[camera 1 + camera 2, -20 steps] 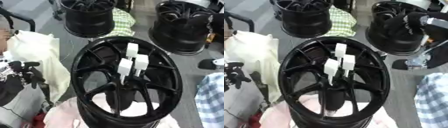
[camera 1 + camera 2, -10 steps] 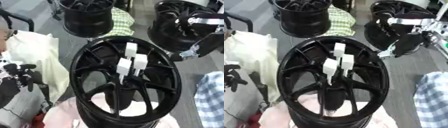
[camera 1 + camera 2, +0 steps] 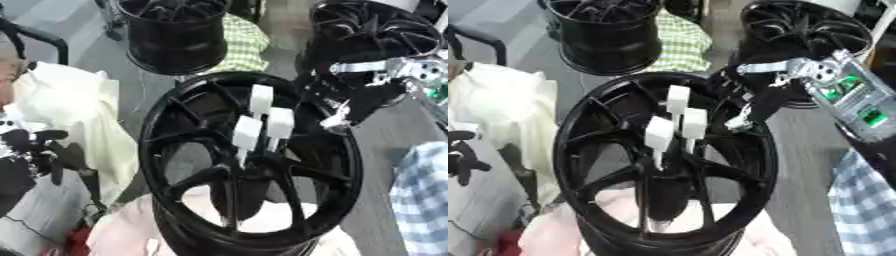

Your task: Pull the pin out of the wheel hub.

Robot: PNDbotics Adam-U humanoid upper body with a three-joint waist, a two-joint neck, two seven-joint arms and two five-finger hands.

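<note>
Three white pins (image 3: 262,125) are standing up out of the middle of the big black wheel hub (image 3: 667,160), which is sitting tilted on pale cloth (image 3: 61,115) in front of me. Two more black rims (image 3: 175,32) are resting behind it. The robot's right hand (image 3: 750,107) is coming in from the upper right, hovering just over the hub's far rim near the pins; its fingers are spread wide open and empty. The left hand (image 3: 39,147) is idling at the left edge, fingers open and empty
</note>
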